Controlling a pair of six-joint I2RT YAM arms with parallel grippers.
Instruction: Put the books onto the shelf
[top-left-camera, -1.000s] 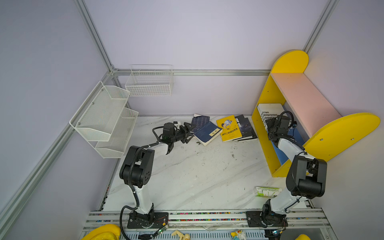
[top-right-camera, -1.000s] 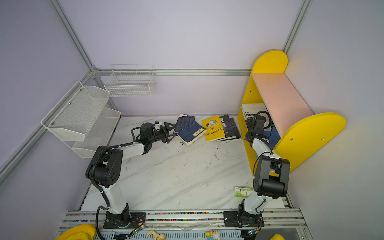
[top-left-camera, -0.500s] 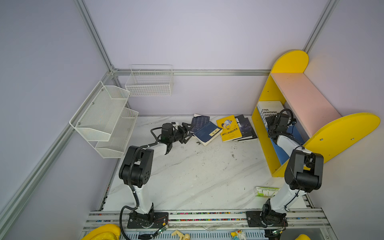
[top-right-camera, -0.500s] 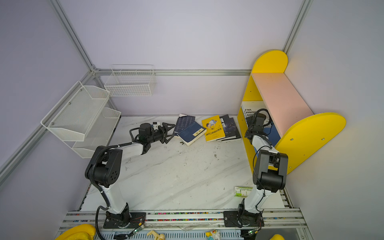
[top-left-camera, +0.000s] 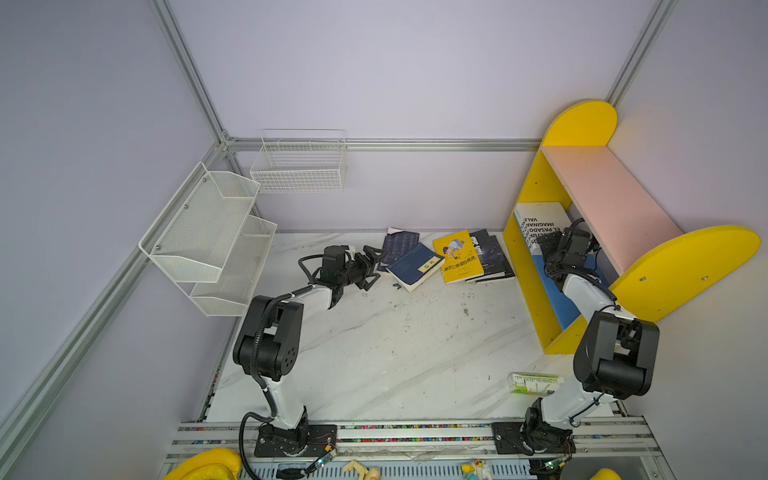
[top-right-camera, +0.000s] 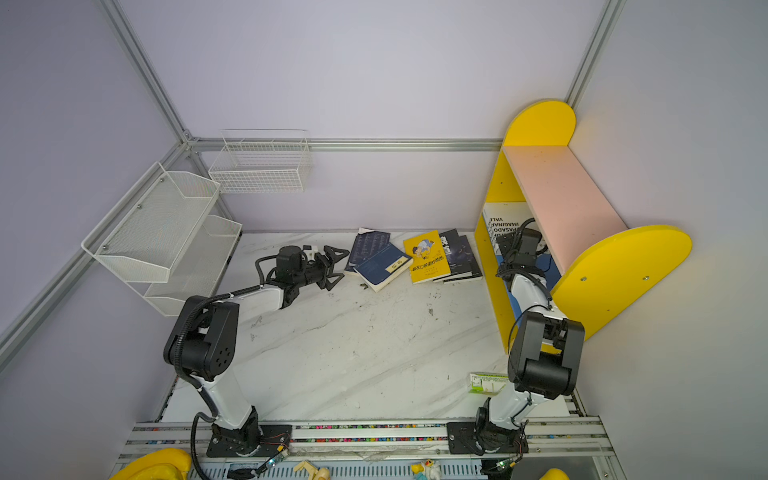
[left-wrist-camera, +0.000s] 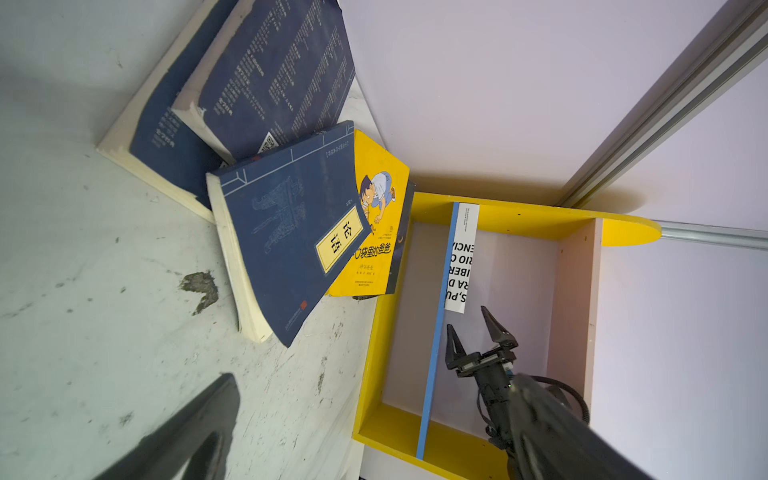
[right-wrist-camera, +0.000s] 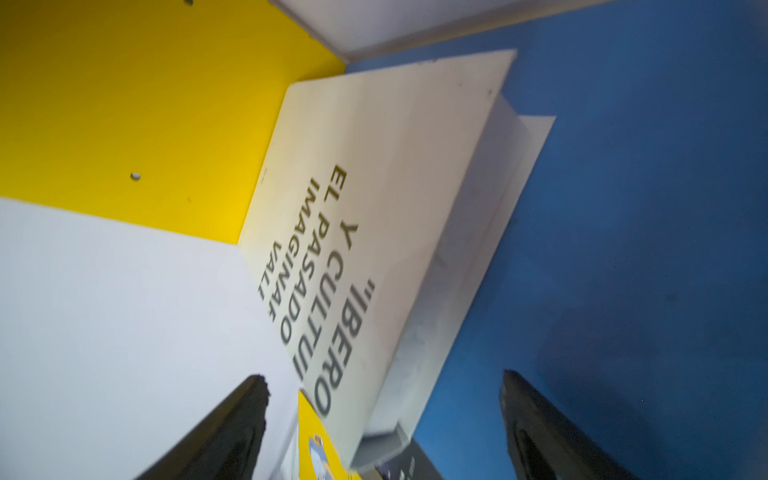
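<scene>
In both top views little has shifted in the last second: the right gripper (top-left-camera: 546, 247) stays inside the shelf (top-left-camera: 582, 124), jaws apart. The white book (top-left-camera: 540, 224) is left lying flat there, so it looks placed. The left gripper (top-left-camera: 376, 268), jaws wide, still waits beside the navy book (top-left-camera: 415, 266), with the other books on the worktop (top-left-camera: 395, 353).

The left wrist view shows the right jaws empty.

The right wrist view shows the white book flat on the blue board (right-wrist-camera: 623, 208), black lettering legible.

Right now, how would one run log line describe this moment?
left gripper: open, near navy book | right gripper: open, inside shelf near white book | other books: on table
</scene>
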